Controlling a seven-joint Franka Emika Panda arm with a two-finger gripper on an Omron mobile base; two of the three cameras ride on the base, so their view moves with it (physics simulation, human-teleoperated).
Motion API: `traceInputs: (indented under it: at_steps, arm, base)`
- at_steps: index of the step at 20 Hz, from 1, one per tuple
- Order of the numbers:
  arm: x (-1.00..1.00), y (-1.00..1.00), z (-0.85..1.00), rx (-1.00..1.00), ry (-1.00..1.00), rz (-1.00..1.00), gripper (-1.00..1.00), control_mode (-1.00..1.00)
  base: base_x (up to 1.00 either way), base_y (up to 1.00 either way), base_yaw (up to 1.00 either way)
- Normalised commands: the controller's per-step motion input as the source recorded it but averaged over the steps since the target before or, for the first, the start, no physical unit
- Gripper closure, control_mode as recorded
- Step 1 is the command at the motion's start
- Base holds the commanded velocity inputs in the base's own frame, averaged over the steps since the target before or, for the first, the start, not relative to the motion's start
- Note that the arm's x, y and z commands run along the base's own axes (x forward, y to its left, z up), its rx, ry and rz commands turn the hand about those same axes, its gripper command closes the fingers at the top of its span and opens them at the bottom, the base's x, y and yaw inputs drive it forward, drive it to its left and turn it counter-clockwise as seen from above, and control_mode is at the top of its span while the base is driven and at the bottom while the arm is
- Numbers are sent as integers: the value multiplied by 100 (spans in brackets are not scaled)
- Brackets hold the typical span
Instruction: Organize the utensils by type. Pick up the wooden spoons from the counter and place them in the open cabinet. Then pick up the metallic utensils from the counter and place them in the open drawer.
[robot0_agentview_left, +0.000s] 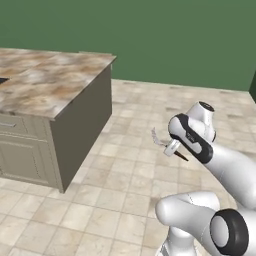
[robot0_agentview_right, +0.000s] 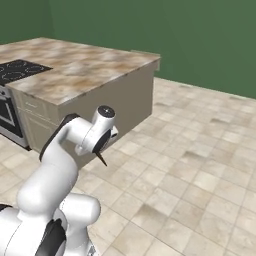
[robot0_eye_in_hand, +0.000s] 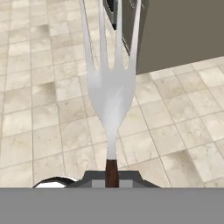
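I'm holding my arm folded over open tiled floor (robot0_agentview_left: 125, 190), gripper (robot0_eye_in_hand: 112, 175) clenching what looks like a fork (robot0_eye_in_hand: 111, 87), counter (robot0_agentview_left: 50, 80) edge well apart.

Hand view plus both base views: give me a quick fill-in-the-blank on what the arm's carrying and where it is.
1. The hand is shut on a silvery ____ with a dark handle.
2. The fork has ____ tines.
3. Under the fork lies a tiled ____.
4. The wall behind the counter is ____.

Missing words: fork; four; floor; green
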Motion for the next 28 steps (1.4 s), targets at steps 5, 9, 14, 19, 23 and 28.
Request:
traceInputs:
  at_steps: [5, 9, 14, 19, 23, 28]
  arm:
    - [0, 0, 0, 0, 0, 0, 100, 100]
    - [0, 0, 0, 0, 0, 0, 100, 100]
    - [0, 0, 0, 0, 0, 0, 100, 100]
    - [0, 0, 0, 0, 0, 0, 100, 100]
    - [0, 0, 0, 0, 0, 0, 100, 100]
    - [0, 0, 0, 0, 0, 0, 100, 100]
  base:
    - [89, -7, 0]
    - [100, -14, 0]
    - [100, -19, 0]
    - [100, -21, 0]
    - [100, -24, 2]
    - [100, -27, 3]
